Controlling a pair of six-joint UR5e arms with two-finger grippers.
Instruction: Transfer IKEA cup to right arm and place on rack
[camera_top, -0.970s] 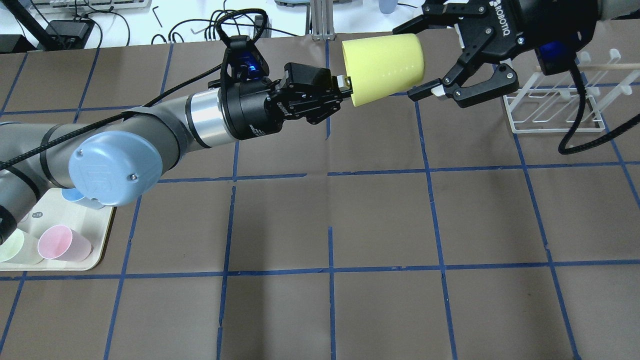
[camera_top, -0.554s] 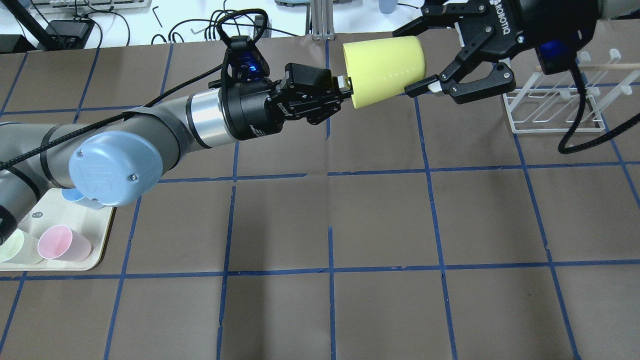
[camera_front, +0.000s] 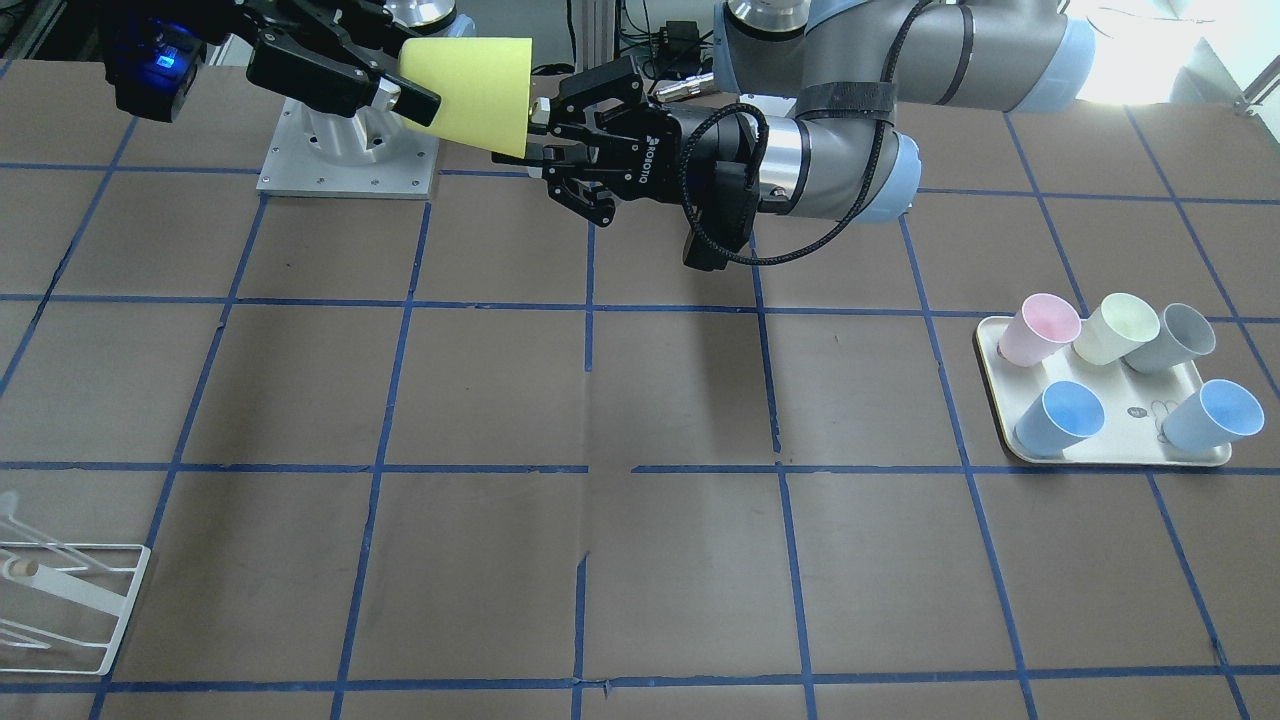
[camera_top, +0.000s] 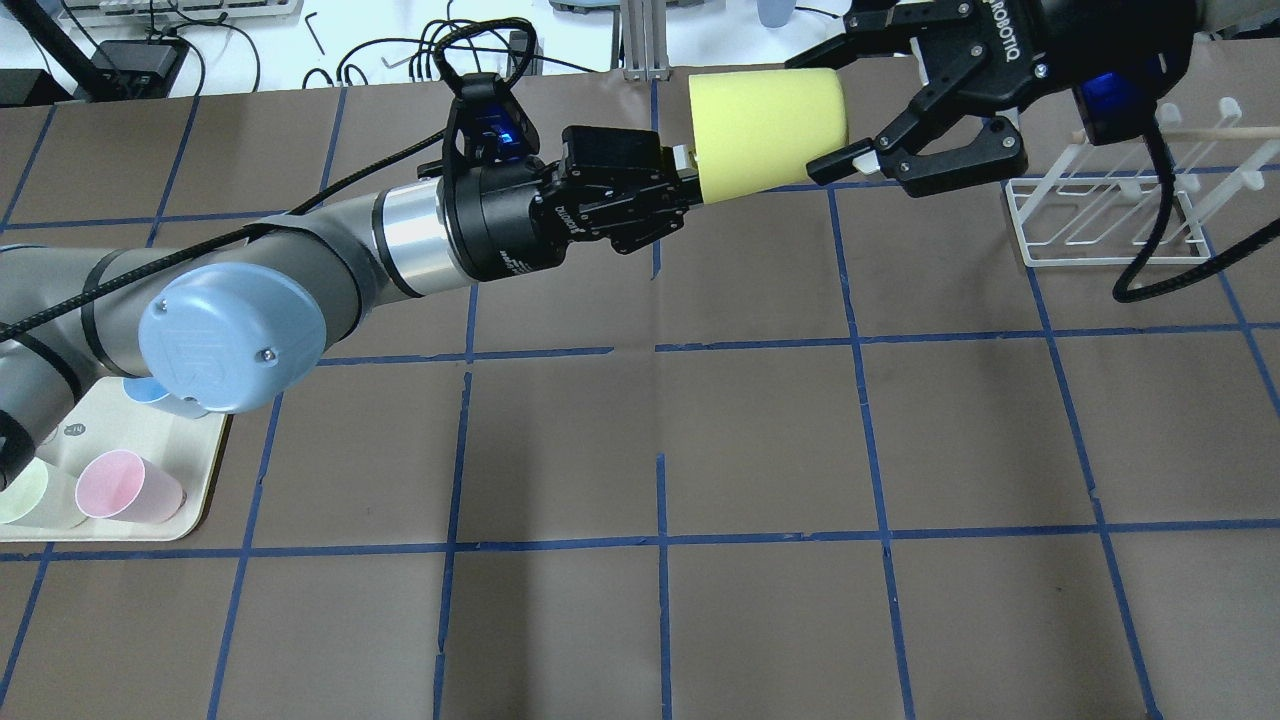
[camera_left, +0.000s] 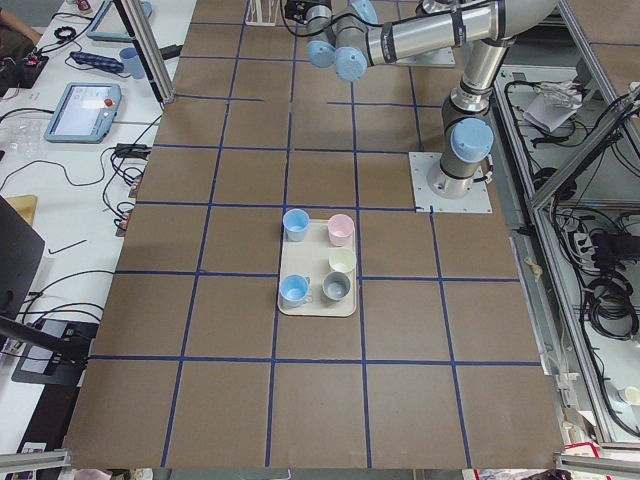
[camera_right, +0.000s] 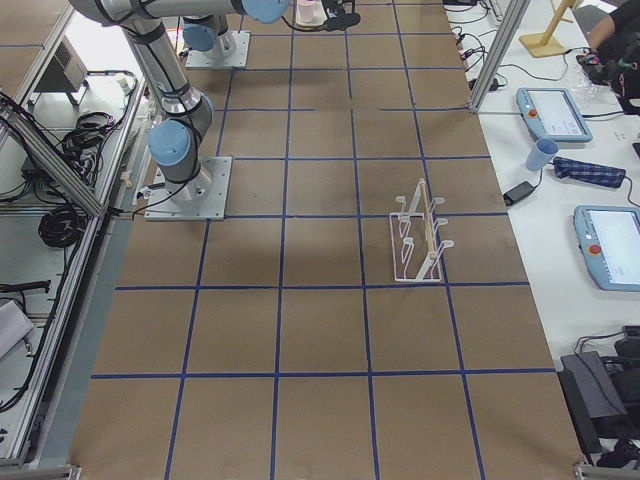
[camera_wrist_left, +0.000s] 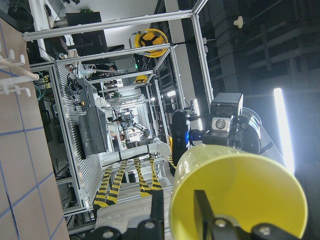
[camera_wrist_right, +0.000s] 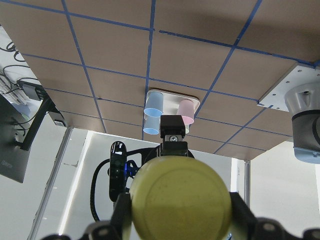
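The yellow IKEA cup is held on its side in the air above the table's far middle. It also shows in the front view. My left gripper is opening at its rim, one finger inside the mouth, as the left wrist view shows. My right gripper comes in from the right, and its fingers close against the sides of the cup's base end. The round base fills the right wrist view between the two fingers. The white wire rack stands on the table at the far right, just behind the right gripper.
A cream tray with several pastel cups sits at the robot's left, partly under the left arm's elbow. A thick black cable hangs from the right wrist over the rack's front.
My right gripper's fingers have closed in from wide open until they press on the cup's base end. The cup and the left gripper have barely moved.
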